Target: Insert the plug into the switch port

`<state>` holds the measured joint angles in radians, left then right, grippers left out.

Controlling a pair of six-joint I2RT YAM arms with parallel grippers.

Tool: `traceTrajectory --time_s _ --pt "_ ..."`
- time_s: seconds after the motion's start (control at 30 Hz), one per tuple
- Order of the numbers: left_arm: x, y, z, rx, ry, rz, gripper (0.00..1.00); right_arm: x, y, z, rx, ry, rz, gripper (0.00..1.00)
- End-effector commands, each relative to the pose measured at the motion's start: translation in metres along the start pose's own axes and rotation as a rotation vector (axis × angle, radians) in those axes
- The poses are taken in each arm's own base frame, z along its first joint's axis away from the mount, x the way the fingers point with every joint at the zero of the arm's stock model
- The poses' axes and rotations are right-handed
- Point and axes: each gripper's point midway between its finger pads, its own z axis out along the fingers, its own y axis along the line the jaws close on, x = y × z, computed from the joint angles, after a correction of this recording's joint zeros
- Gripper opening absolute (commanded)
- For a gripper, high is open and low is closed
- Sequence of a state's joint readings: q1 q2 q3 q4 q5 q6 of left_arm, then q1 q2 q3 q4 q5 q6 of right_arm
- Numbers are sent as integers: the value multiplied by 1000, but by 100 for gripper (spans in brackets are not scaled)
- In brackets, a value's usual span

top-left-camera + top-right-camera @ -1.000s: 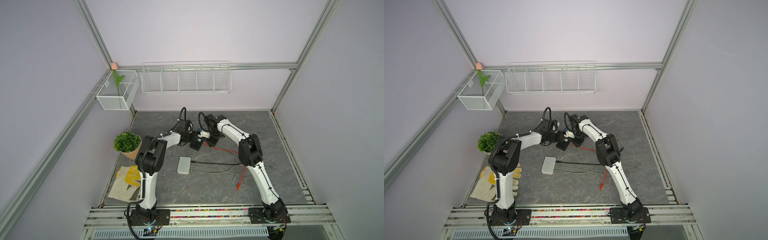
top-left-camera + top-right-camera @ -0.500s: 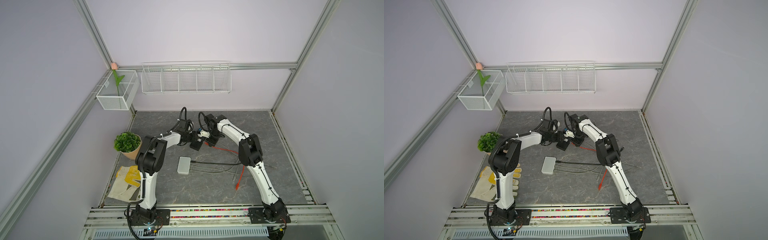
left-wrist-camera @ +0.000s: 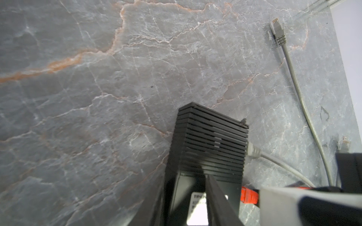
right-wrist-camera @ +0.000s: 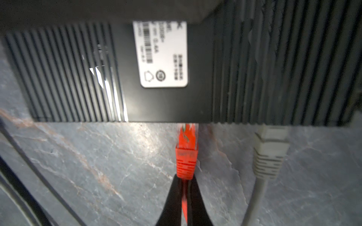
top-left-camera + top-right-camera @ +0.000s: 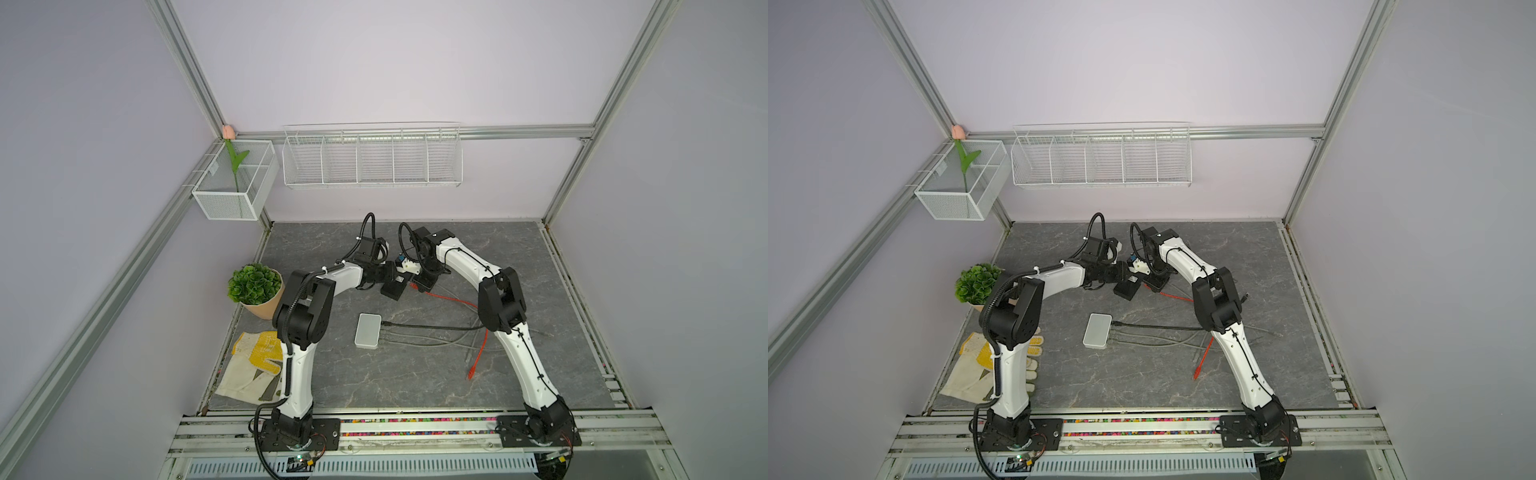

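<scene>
**Red plug at the mouth of the port, not yet home**

In both top views the left gripper (image 5: 390, 280) clamps the black switch (image 5: 395, 292), holding it tilted up off the counter (image 5: 415, 374). The right gripper (image 5: 420, 283) sits just beside it, with the red cable (image 5: 446, 297) trailing away behind. Compared with a second ago hardly anything has shifted (both arms keep the same pose). I judge the coarse approach is over and only the fine push remains.

In the left wrist view the switch (image 3: 209, 140) sits between that gripper's fingers (image 3: 217, 195). A grey plug (image 3: 253, 150) is seated in its side, and the red plug (image 3: 248, 194) shows nearer the gripper. A loose grey plug (image 3: 278, 31) lies well beyond on the counter.

In the right wrist view the right gripper (image 4: 185, 182) is pressed together on the rear of the red plug (image 4: 186, 156), where the cable leaves it. Straight ahead of the gripper, the plug's tip meets the edge of the switch (image 4: 166, 101), beside the seated grey plug (image 4: 271, 152). Most of the plug's body is still showing, so it looks only started and probably needs a straight, steady push.
</scene>
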<state>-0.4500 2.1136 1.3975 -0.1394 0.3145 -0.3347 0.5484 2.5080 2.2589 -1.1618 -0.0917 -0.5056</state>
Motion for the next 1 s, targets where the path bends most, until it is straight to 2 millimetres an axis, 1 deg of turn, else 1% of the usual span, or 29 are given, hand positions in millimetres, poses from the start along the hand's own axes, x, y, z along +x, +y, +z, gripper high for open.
traceTrajectory --time_s 0.0,0.27,0.37,0.53,0.63,0.7,0.97 --pt "37 -4 15 15 118 15 34 -29 4 -33 3 -149 -41 7" --pt "41 -2 17 9 132 22 34 -34 10 -42 -21 -183 -50 7" --pt "41 -1 17 8 133 22 34 -33 12 -40 -25 -178 -51 7" --pt "40 -3 17 12 130 25 34 -31 15 -29 -40 -155 -64 7" --pt "41 -4 18 20 133 25 34 -26 13 -17 -38 -124 -64 7" --pt "41 -5 18 24 135 25 34 -25 11 -14 -30 -113 -66 7" --pt "40 -7 18 31 138 32 33 -28 16 -12 -35 -120 -79 7"
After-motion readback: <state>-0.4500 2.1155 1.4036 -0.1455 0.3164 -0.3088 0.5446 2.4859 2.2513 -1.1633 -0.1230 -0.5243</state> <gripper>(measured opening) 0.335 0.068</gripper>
